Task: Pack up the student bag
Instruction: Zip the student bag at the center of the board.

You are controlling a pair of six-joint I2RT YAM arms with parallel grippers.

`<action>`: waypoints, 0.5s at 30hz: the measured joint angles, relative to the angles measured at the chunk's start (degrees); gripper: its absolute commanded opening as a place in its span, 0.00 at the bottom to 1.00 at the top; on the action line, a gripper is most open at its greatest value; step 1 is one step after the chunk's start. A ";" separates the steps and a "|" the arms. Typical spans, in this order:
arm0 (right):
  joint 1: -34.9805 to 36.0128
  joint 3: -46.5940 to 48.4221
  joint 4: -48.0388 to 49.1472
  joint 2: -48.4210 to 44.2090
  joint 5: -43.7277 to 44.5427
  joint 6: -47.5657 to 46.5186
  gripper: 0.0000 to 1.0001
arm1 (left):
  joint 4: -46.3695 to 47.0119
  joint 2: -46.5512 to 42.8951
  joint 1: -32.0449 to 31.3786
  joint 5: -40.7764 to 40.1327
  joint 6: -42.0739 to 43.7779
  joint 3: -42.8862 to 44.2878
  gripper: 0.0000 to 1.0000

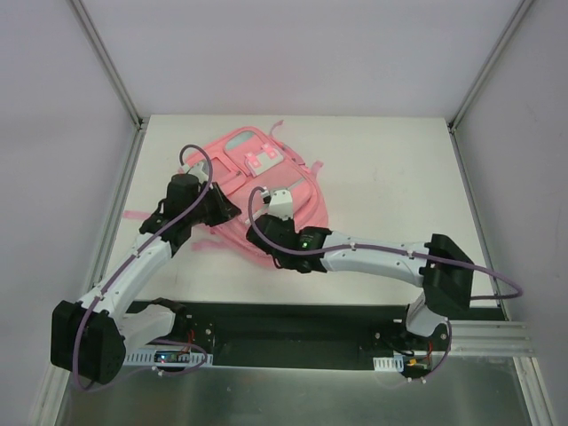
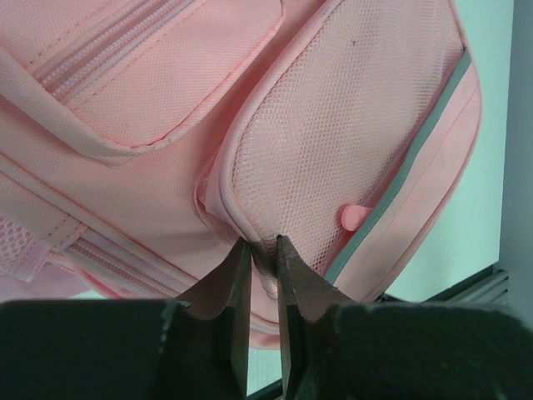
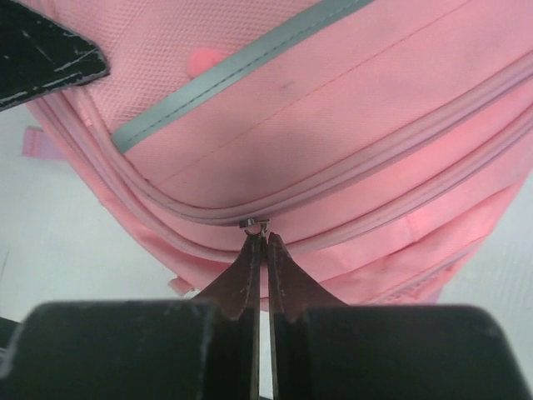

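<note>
Student bag (image 1: 232,167) on table (image 1: 399,177), left arm (image 1: 142,257) and right arm (image 1: 373,257) over it

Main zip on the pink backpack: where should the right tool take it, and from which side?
The small metal pull at the bend of the zip track on the student bag. It sticks out of the flat seam as a thin tab, so pinch it from the bag's outer edge. The right tool looks shut on it that way.

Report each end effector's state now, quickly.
Left end effector: closed, pinching the student bag at the edge of its mesh pocket.
Right end effector: closed on the bag's zip pull.
</note>
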 measured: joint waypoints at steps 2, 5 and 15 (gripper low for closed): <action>-0.94 -2.10 1.49 -2.21 0.07 -3.23 0.01 | 0.28 0.00 0.33 1.05 0.52 0.00 0.00; -4.42 -6.60 4.81 -5.92 -2.19 -8.31 0.01 | 0.59 -0.15 0.74 2.60 1.49 0.00 0.00; -21.40 -14.97 13.79 -12.44 -16.65 -22.91 0.01 | 1.14 -1.75 2.86 8.13 4.46 -0.79 0.00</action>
